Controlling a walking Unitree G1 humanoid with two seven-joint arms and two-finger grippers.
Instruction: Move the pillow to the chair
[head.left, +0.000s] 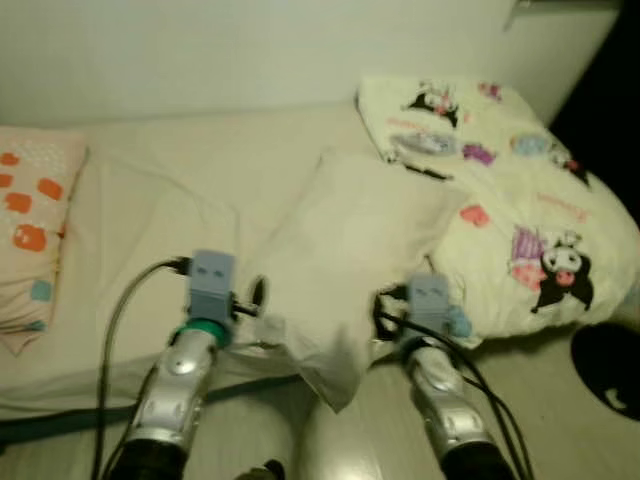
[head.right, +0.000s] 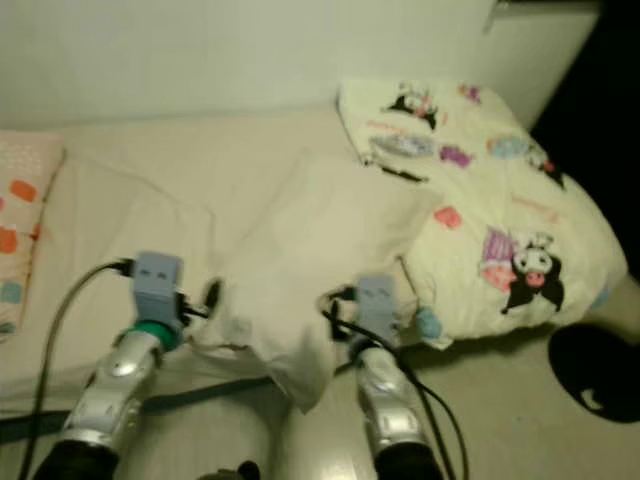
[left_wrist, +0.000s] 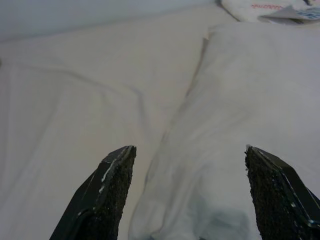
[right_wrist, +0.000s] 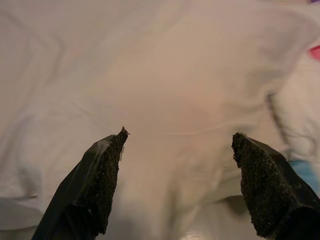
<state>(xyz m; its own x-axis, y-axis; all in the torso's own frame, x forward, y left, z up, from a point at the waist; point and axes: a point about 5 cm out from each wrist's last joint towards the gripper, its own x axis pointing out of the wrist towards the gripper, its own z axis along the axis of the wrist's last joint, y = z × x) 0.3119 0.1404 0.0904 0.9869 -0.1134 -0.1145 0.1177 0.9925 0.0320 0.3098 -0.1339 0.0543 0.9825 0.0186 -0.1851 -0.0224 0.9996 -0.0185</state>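
- You are looking down at a bed (head.left: 150, 230) under a cream sheet; it fills the middle and left of the head views, against a pale wall (head.left: 250, 50) along the top.
- The white pillow (head.left: 340, 250) lies at the centre of the frame, one corner hanging over the bed's near edge toward the glossy floor (head.left: 540, 390) at the lower right.
- A cartoon-print duvet (head.left: 510, 200) is bunched at the upper right, touching the pillow's far side.
- A cushion with orange marks (head.left: 30, 220) sits at the far left edge.
- Your left tool (left_wrist: 187, 195) is spread wide, its fingers straddling the pillow's left edge.
- Your right tool (right_wrist: 177, 185) is likewise spread wide over the pillow, with no grip.
- A dark round shape (head.left: 605, 365) lies on the floor at the lower right.
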